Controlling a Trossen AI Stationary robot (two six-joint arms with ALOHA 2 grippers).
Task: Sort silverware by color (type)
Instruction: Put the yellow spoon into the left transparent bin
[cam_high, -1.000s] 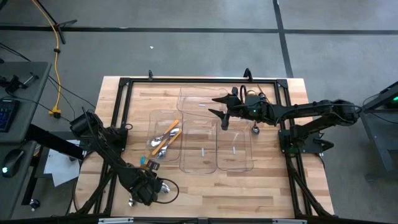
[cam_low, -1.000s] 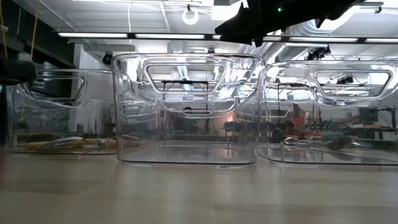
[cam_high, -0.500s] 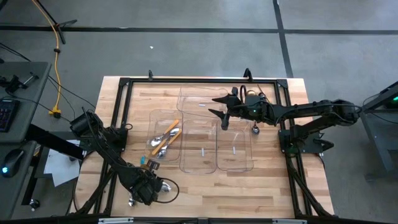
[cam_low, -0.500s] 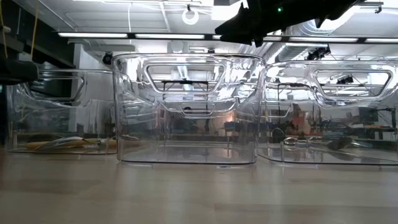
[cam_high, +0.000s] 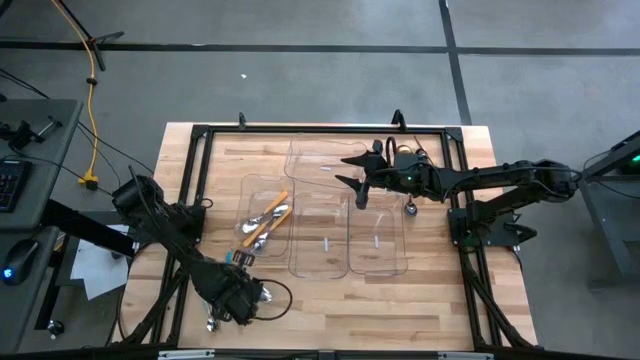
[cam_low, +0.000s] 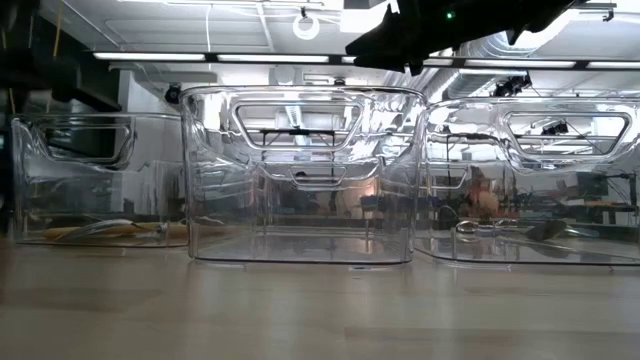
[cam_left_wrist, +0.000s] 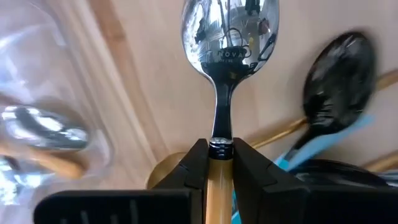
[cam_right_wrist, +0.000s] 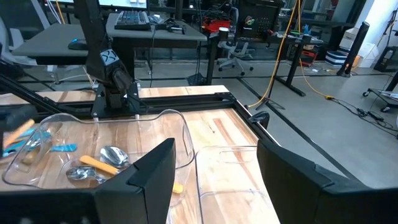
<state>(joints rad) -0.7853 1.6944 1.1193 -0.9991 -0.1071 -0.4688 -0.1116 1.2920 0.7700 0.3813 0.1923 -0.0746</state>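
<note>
My left gripper hangs over the table's near left part, pointing down, shut on a spoon with a silver bowl and an orange handle. Under it lie a dark spoon with a teal handle and gold handles. More orange-handled spoons lie flat on the floor of the left clear tray. A teal-handled piece lies on the table just outside that tray. My right gripper waits open, roughly level, above a fourth clear tray behind the middle and right ones, with nothing between its fingers. My left gripper pinches the spoon's orange handle between its two fingers, just behind the dark ring where the handle meets the silver neck. The fingers come from above. The bowl sticks out past the fingertips, its hollow toward the wrist camera, raised above the cutlery below.
Three clear trays stand side by side mid-table; the right one holds only a small label. A black rail frame borders the wooden top. A loose cable loops beside my left gripper. Bare wood lies along the near edge.
My left gripper has risen from the near left part of the table and drifted slightly toward the trays; in the low view its dark shape has moved up and blurred. My right arm has kept still.
</note>
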